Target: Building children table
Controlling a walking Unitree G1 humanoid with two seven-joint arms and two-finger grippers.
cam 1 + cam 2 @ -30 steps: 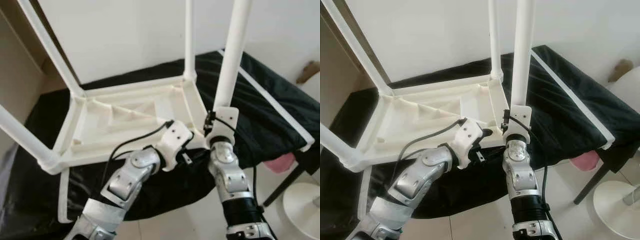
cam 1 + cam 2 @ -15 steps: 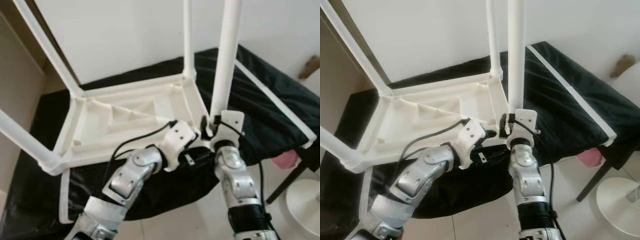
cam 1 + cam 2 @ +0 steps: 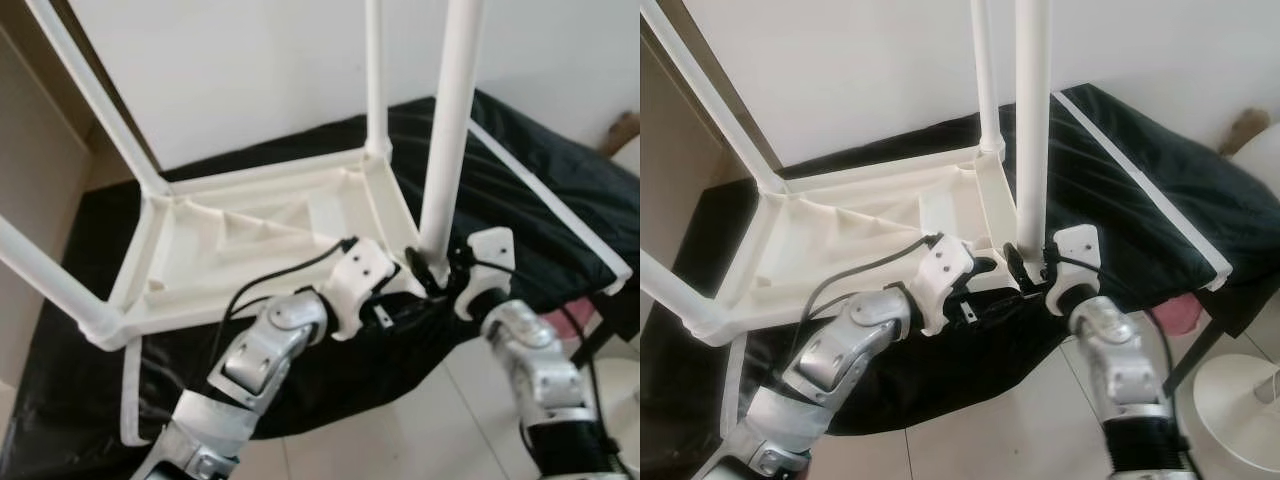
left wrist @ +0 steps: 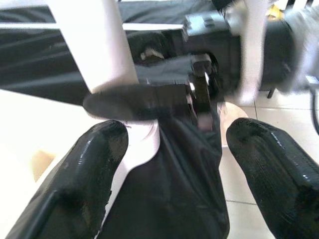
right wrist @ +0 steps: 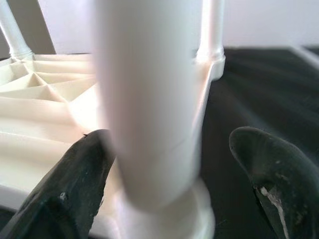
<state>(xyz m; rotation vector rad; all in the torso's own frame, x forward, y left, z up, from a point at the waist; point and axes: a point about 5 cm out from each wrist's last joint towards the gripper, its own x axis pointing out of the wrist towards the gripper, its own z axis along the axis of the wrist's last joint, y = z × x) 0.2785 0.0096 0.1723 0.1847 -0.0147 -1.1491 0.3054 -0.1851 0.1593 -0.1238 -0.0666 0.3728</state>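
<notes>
A white plastic table lay upside down on a black cloth, its ribbed underside facing up. At the far left, two legs rose from its left corners and ran out of frame.

Toward the middle, the left gripper reached to the table's near right corner. In the left wrist view its fingers stood spread, one short of the white socket at the corner, the other clear of it over the cloth; the claw was released and held nothing.

Just right of that, a thick white leg stood upright in the near right corner socket, with a thinner-looking leg upright at the far right corner behind it. The right gripper sat at the base of the near leg. In the right wrist view its fingers lay on either side of the leg, one touching it and the other standing off, so the claw was released too.

At the far right a pale round stool stood on the tiled floor.
</notes>
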